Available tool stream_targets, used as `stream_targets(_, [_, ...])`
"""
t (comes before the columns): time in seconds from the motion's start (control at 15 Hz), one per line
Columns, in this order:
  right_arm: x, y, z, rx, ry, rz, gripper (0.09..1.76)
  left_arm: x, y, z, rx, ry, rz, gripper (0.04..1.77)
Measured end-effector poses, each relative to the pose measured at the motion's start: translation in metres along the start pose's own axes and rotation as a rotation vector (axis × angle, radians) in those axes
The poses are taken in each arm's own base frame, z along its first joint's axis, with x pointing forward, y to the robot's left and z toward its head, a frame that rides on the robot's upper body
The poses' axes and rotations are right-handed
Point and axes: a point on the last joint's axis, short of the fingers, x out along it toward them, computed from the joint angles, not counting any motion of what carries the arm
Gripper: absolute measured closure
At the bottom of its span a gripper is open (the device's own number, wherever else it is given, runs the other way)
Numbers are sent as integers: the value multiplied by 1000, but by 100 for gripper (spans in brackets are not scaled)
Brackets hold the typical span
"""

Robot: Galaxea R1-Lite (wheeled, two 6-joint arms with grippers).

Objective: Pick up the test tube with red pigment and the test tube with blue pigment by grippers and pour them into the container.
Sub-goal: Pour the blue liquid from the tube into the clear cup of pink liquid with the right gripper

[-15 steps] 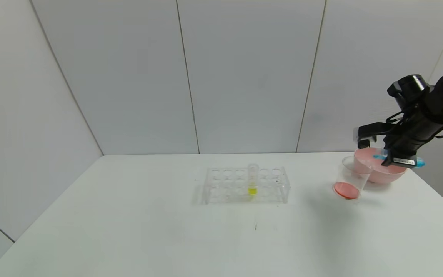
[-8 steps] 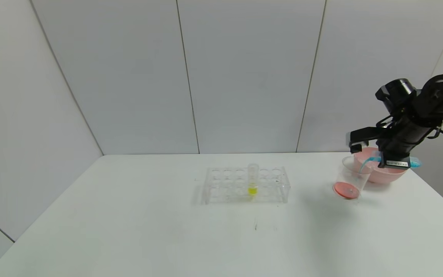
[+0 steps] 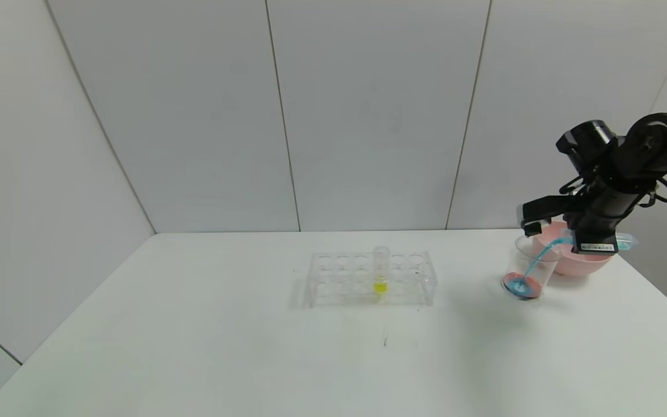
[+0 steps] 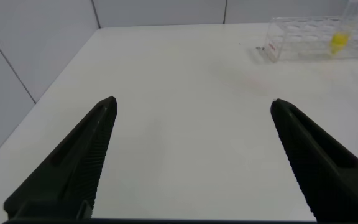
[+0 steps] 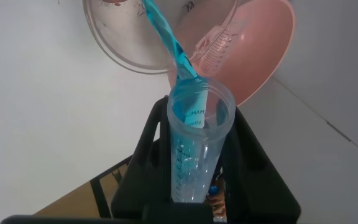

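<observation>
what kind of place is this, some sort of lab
Probably a staged lab bench: a clear tube rack holding a yellow tube, a white table against plain panels, and the right gripper pouring blue pigment into a clear cup.

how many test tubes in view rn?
3. The yellow-liquid tube stands upright in the rack mid-table. The test tube with blue pigment is tipped in the right gripper, pouring into the container. A third test tube, emptied, lies in the pink bowl.

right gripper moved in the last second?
Yes. In the head view the right gripper, shut on the test tube with blue pigment, has shifted left relative to the pink bowl, toward the container, and is now pouring.
</observation>
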Motion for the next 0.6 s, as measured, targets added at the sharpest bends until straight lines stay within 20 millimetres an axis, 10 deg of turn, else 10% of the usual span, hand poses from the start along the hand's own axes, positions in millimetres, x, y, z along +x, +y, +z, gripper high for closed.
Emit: stream_targets(0.6, [-11, -1, 6, -104, 85, -70, 132, 0, 0, 0, 0, 1, 0, 5])
